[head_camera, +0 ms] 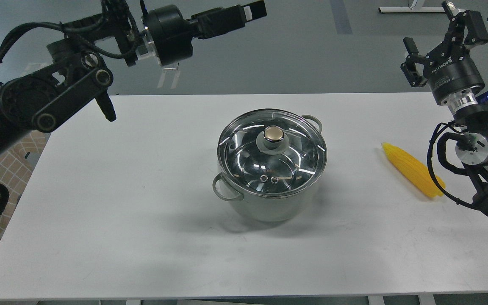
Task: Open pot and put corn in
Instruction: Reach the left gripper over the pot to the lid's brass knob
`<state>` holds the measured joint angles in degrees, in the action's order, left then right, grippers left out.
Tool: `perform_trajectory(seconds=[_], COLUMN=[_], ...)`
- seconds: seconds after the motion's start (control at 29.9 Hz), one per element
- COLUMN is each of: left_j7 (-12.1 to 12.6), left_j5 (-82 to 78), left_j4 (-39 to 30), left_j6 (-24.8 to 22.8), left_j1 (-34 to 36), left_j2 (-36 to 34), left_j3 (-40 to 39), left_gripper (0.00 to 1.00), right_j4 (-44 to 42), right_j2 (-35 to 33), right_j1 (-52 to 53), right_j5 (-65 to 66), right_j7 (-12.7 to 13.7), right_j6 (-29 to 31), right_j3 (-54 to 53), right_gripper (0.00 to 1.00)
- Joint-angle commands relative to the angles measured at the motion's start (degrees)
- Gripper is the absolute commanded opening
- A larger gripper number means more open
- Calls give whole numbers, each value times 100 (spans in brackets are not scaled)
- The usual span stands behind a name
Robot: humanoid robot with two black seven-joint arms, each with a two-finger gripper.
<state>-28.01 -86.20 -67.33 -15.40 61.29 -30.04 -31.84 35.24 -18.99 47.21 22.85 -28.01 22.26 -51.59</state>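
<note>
The pale grey-green pot [269, 205] stands in the middle of the white table [121, 203], with loop handles at front left and back right. Its glass lid [248, 161] with a brass-coloured knob [274, 134] sits on it, closed. The yellow corn cob [413, 176] lies on the table at the right, partly behind my right arm's cables. My left gripper [252, 10] is high above the table's far edge, up and left of the pot, pointing right and seen side-on. My right gripper [441, 36] is open and empty, raised above and behind the corn.
My left arm's links [49, 101] hang over the table's far left corner. My right arm's wrist and cables [472, 152] sit just right of the corn. A checked cloth [2, 169] shows beyond the table's left edge.
</note>
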Motion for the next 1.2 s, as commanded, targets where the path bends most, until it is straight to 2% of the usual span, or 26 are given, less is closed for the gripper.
perform_trajectory(seconds=[0.0, 0.1, 0.27, 0.5, 0.7, 0.8, 0.87, 1.07, 1.17], left_j7=[1, 1, 1, 1, 1, 1, 1, 1, 1], left_j5=[-2035, -2934, -3832, -3880, -3790, -3728, -3702, -3588, -3588], left_j4=[-351, -298, -158, 290, 335, 335, 335, 352, 466], left_j6=[509, 826, 986, 986, 986, 986, 968, 968, 986], left_j1=[-336, -468, -714, -881, -1075, -1084, -1092, -1163, -1180], left_j2=[182, 489, 648, 965, 1062, 1062, 1062, 1071, 1114], left_j3=[221, 467, 697, 697, 688, 679, 653, 662, 653], left_gripper=[98, 98, 98, 98, 96, 93, 81, 70, 70], right_j4=[0, 0, 9, 9, 18, 27, 27, 27, 27], right_j2=[-9, -17, -35, -26, -44, -44, -44, -44, -53], right_j1=[-1, -10, -36, -63, -80, -80, -80, -80, -80], right_j5=[9, 9, 9, 26, 26, 26, 35, 53, 44], right_j7=[1, 1, 1, 1, 1, 1, 1, 1, 1], right_j6=[-2, -2, -2, -2, -2, -2, -2, -2, -2], right_j3=[0, 9, 18, 18, 18, 18, 18, 27, 27], right_gripper=[99, 99, 99, 99, 99, 99, 99, 99, 99])
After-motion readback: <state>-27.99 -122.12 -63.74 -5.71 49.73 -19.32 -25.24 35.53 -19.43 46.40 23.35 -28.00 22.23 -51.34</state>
